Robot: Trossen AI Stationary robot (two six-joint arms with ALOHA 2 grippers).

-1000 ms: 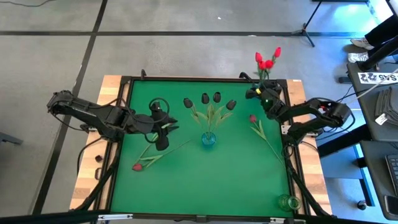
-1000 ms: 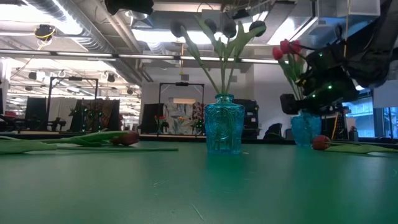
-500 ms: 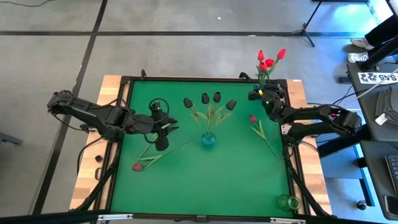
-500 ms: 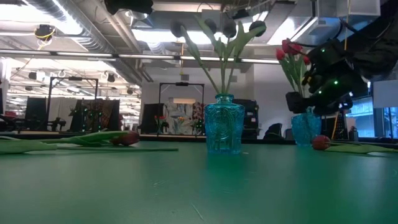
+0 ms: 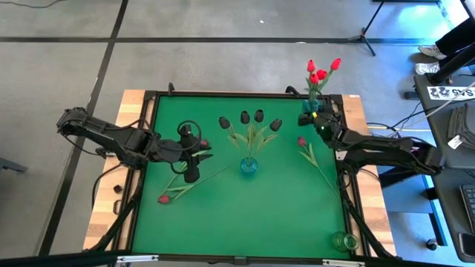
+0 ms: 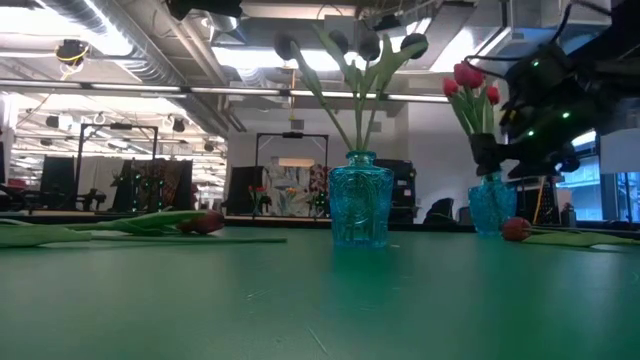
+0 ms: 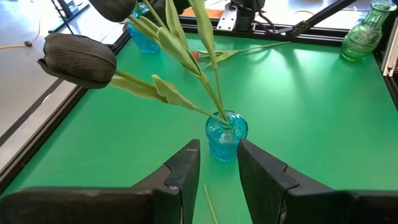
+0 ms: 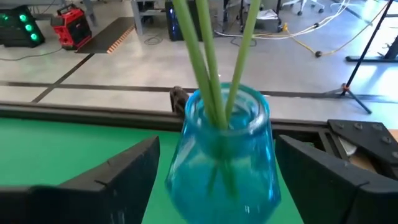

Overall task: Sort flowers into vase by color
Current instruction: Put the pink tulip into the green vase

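Observation:
A blue glass vase [image 5: 249,165] at mid-table holds several near-black tulips [image 5: 259,116]. A second blue vase [image 8: 224,149] at the far right edge holds four red tulips [image 5: 319,73]. One red tulip [image 5: 301,141] lies flat on the mat to the right. Another tulip [image 5: 164,199] lies flat at the near left. My right gripper [image 8: 217,146] is open, with a finger on either side of the far vase and apart from it. My left gripper [image 7: 217,146] is open and hovers left of the centre vase, above the near-left tulip's stem [image 7: 209,202].
An empty green glass vase [image 5: 344,241] stands at the table's near right corner. The green mat [image 5: 252,215] is framed by a dark raised rim [image 5: 346,200]. Open mat lies between the centre vase and the near edge.
My right arm has stretched out, its elbow swinging farther out beyond the table's right edge, while its gripper has stayed by the far vase. In the low view that gripper has shifted right and slightly up. The red tulip heads have leaned a little to the right.

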